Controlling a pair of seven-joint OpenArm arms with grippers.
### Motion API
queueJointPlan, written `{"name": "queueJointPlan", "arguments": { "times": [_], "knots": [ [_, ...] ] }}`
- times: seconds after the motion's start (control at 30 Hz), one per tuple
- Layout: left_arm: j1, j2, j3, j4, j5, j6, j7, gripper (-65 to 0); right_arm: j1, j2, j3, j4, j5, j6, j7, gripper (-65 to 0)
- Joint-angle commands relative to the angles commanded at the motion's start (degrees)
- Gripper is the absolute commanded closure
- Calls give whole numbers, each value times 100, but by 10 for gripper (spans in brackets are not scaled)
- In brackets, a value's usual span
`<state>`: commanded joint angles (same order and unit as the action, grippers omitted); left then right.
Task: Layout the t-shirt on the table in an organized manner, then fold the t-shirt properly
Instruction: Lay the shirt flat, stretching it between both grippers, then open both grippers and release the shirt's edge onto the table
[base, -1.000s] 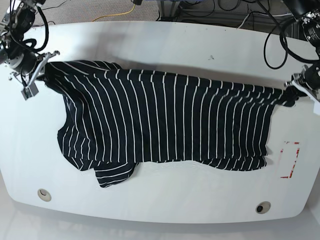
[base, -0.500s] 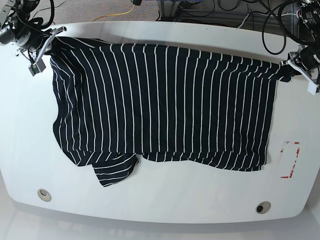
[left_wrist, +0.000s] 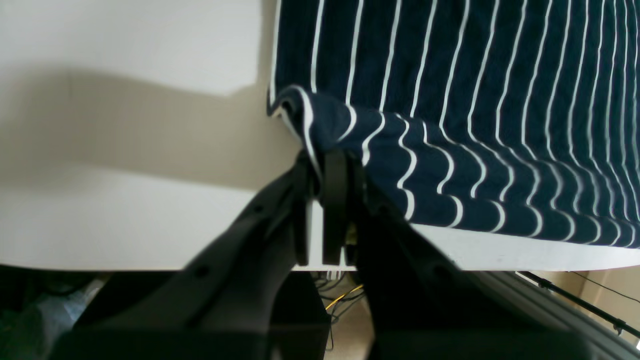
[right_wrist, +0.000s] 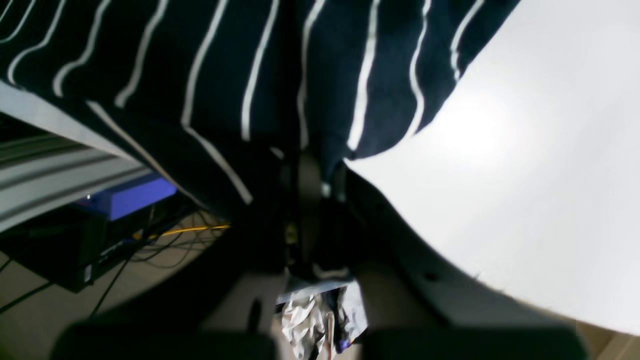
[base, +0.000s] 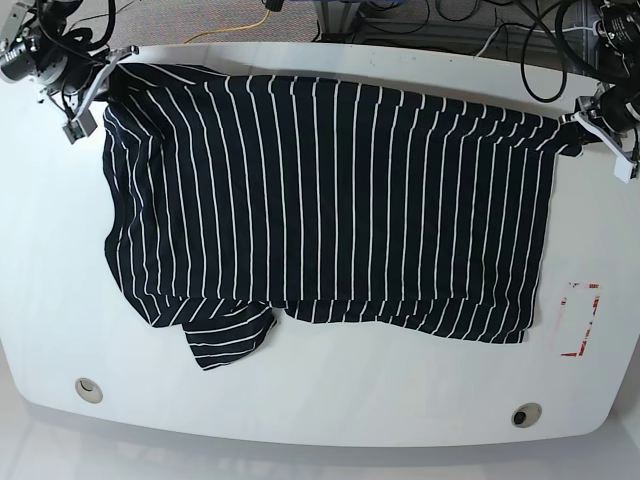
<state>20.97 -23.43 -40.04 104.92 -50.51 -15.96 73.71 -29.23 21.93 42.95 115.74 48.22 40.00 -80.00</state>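
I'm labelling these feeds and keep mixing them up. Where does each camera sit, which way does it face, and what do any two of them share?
Base: high above, looking down on the white glossy table and the dark navy white-striped t-shirt; both arms at the far corners.
Left wrist: on the left arm, looking along its black fingers, the left gripper pinching a shirt corner.
Right wrist: on the right arm, the right gripper clamping the opposite corner, floor cables below.
Shared: every view shows the shirt; base shows both grippers.
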Motion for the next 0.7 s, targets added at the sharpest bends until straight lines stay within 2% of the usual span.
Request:
{"name": "queueJointPlan", "arguments": {
  "times": [0.2,0.43,0.7],
  "knots": [
    [-598,9,70,-123,88,9,9,-1,457,0,-18,-167,-9,0,0,-13],
    [-1240,18,607,-475,413,9,26,-1,1081,9,-167,-589,-9,0,0,-13],
    [-1679,18,633,-1178,475,9,26,-1,1758,193,-466,-1327,-9,0,0,-13]
  ]
}}
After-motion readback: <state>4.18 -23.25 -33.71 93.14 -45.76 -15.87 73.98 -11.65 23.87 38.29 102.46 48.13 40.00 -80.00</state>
